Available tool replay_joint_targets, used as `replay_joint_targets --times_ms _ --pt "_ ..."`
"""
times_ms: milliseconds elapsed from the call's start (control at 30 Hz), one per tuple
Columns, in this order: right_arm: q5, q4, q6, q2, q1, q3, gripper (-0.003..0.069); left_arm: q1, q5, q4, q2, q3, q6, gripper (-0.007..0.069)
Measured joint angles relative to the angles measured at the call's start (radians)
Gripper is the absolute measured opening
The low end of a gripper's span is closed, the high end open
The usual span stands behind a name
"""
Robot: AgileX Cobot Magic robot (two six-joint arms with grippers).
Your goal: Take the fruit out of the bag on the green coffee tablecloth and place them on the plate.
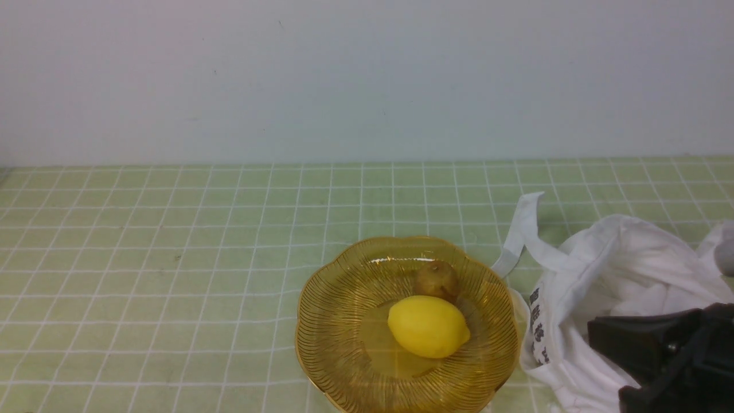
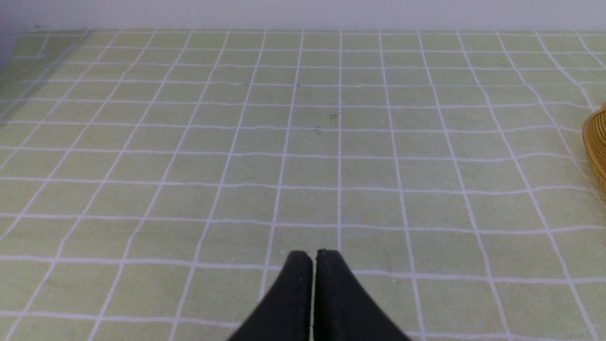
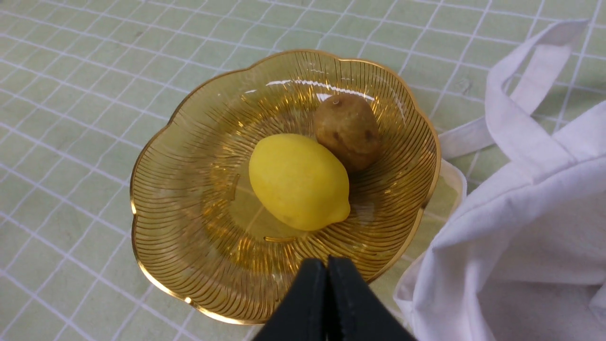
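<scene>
The yellow lemon (image 1: 428, 326) and the smaller brownish-green fruit (image 1: 437, 280) lie touching in the amber scalloped plate (image 1: 338, 338) on the pale green grid tablecloth (image 1: 172, 258). The white bag (image 1: 619, 269) lies crumpled just right of the plate, its strap trailing beside the rim. In the right wrist view the lemon (image 3: 299, 181), brownish fruit (image 3: 348, 130), plate (image 3: 189, 199) and bag (image 3: 525, 227) all show. My right gripper (image 3: 326, 265) is shut and empty above the white bag. My left gripper (image 2: 313, 258) is shut and empty over bare cloth.
A pale wall (image 1: 367, 80) backs the table. The right arm's black body (image 1: 671, 355) sits over the bag at the lower right of the front view. The plate's rim (image 2: 597, 142) shows at the edge of the left wrist view.
</scene>
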Motion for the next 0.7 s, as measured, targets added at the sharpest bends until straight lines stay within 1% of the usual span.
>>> replay_joint_targets --times_ms 133,233,367,533,633,700 --pt "-0.058 -0.005 0.0 -0.01 0.0 0.013 -0.0015 0.0 0.0 0.0 0.0 0.0 0.0 -0.0008" --pt "-0.104 -0.036 0.0 -0.053 -0.002 0.04 -0.0015 0.0 0.0 0.0 0.0 0.0 0.0 -0.0008" --pt "-0.159 -0.09 0.0 -0.138 -0.043 0.097 -0.0015 0.0 0.0 0.0 0.0 0.0 0.0 -0.0008" --pt "-0.179 -0.121 0.005 -0.332 -0.192 0.211 -0.0015 0.0 0.0 0.0 0.0 0.0 0.0 -0.0008" --pt "-0.179 -0.127 0.004 -0.462 -0.293 0.296 -0.0015 0.0 0.0 0.0 0.0 0.0 0.0 -0.0008" --pt "-0.179 -0.129 0.004 -0.586 -0.377 0.368 -0.0015 0.0 0.0 0.0 0.0 0.0 0.0 -0.0008"
